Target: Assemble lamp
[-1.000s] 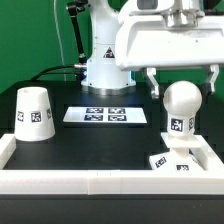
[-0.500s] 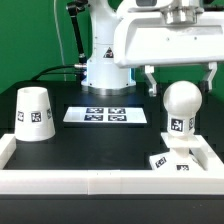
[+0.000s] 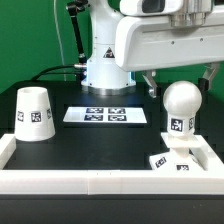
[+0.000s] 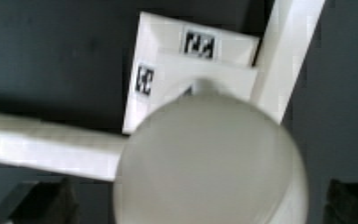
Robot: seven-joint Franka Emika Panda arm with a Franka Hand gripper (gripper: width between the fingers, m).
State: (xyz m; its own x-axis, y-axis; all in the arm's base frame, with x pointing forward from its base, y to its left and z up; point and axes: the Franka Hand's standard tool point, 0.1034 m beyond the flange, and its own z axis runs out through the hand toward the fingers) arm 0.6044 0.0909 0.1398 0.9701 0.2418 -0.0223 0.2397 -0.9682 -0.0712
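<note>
The ball-shaped bulb (image 3: 181, 108) stands upright on the flat square base (image 3: 173, 161) at the front of the exterior view's right, in the corner of the white rail. My gripper (image 3: 182, 86) is open just above the bulb. One finger hangs on each side of the bulb's top, and neither touches it. In the wrist view the bulb (image 4: 211, 160) fills the middle, with the base (image 4: 190, 60) beyond it. My gripper (image 4: 190, 208) straddles it, with dark fingertips (image 4: 30, 200) at the edges. The tapered shade (image 3: 34, 113) stands alone at the exterior view's left.
The marker board (image 3: 106, 116) lies on the black table in the middle. The arm's white pedestal (image 3: 105, 62) stands behind it. A white rail (image 3: 90, 182) runs along the front and both sides, and it also shows in the wrist view (image 4: 34, 135).
My open gripper has stayed above the bulb. The bulb, base and shade have not moved.
</note>
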